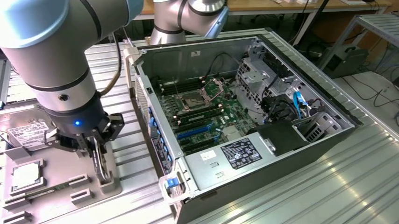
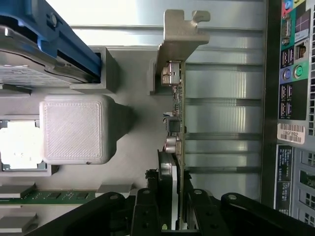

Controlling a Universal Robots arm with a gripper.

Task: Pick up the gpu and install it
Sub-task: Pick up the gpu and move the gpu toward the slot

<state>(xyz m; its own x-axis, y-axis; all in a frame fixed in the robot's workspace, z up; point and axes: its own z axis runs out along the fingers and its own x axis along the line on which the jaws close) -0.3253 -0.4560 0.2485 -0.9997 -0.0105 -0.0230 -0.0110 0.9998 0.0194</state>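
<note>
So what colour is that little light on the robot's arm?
The light is blue, clearest in the exterior view.

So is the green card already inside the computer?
No, the gpu stands on edge in the grey holder outside the computer case.

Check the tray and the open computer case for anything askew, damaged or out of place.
Nothing stands out. The gpu stands straight on edge at its grey holder, with the gripper closed on it. The computer case lies open, with no loose or spilled parts visible inside.
</note>
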